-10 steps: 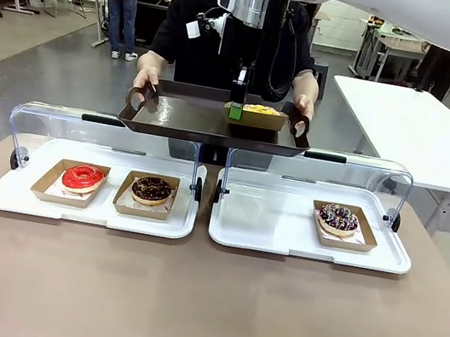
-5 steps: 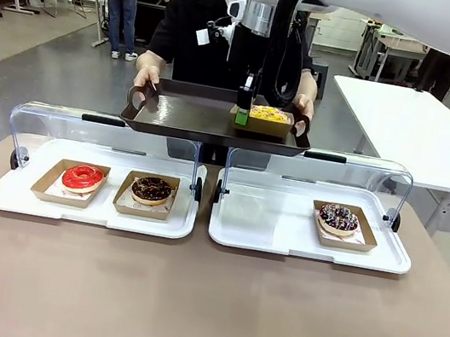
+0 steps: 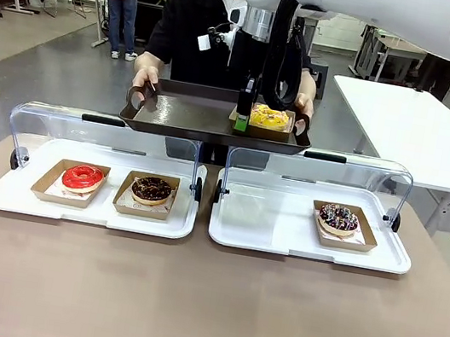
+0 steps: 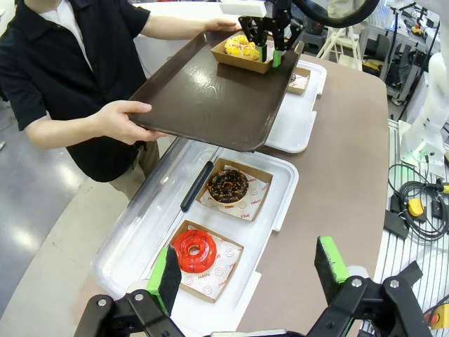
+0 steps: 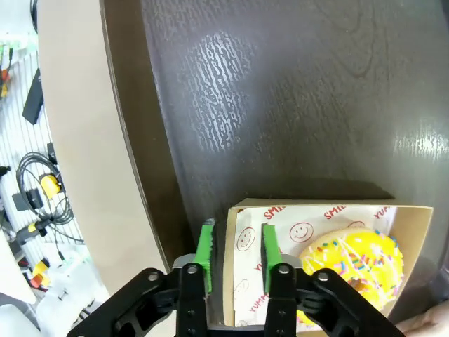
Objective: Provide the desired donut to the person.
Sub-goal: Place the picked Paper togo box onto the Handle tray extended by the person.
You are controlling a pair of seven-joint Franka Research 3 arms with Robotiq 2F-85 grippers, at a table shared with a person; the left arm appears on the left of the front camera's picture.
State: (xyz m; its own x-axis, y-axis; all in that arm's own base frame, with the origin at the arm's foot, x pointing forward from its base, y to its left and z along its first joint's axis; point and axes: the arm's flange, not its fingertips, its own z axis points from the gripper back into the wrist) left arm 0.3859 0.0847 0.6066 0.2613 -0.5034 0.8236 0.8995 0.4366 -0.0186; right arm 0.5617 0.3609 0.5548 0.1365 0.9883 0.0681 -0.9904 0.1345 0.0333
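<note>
The person [image 3: 187, 32] in the black shirt holds a dark brown tray [image 3: 182, 114] by both handles beyond the display cases. On its right end sits a yellow sprinkled donut [image 3: 270, 117] in a cardboard box [image 5: 242, 217]. My right gripper [image 5: 237, 260] reaches over the tray with the box's near wall between its green pads, which stand slightly apart from it, so it is open. From the left wrist view the same gripper [image 4: 270, 49] stands at the box's edge. My left gripper [image 4: 245, 274] hangs open above the left case, holding nothing.
A white case [image 3: 4, 196] on the left holds a red donut [image 3: 82, 178] and a chocolate donut [image 3: 152, 188]. The right case [image 3: 267, 227] holds a dark sprinkled donut [image 3: 339, 217]. Clear lids [image 3: 43, 116] stand raised behind both. A white table [image 3: 421, 132] is at the far right.
The right gripper and the yellow donut's box have shifted a little to the right on the person's tray, and the box now rests there. The tray has stayed in the person's hands.
</note>
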